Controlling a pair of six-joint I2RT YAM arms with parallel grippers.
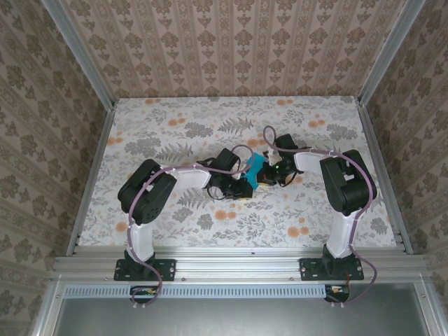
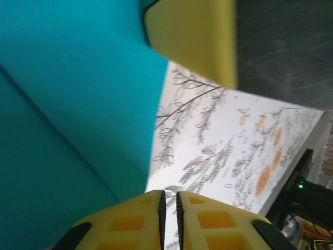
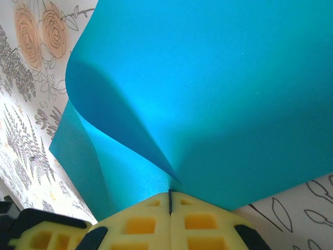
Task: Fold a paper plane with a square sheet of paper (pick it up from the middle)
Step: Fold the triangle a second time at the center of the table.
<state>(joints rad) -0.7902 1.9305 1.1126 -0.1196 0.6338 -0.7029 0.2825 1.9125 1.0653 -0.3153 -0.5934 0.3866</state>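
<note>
The square sheet of paper (image 1: 253, 168) is teal-blue and held up off the floral table (image 1: 210, 119) at its middle, between the two arms. My right gripper (image 3: 170, 191) is shut on the sheet (image 3: 208, 94), which curls up and away from the pinch in two bowed flaps. Just left of it in the top view is my left gripper (image 1: 245, 183), with the right gripper (image 1: 269, 171) facing it. In the left wrist view the left gripper (image 2: 169, 194) stands a narrow slit apart with tablecloth showing through. The sheet (image 2: 67, 104) lies beside its left finger, not between the jaws.
A yellow finger (image 2: 192, 36) of the right gripper and its dark body (image 2: 286, 47) hang close above the left gripper. Aluminium rails (image 1: 238, 262) run along the near edge and patterned walls (image 1: 42, 140) close in the sides and back.
</note>
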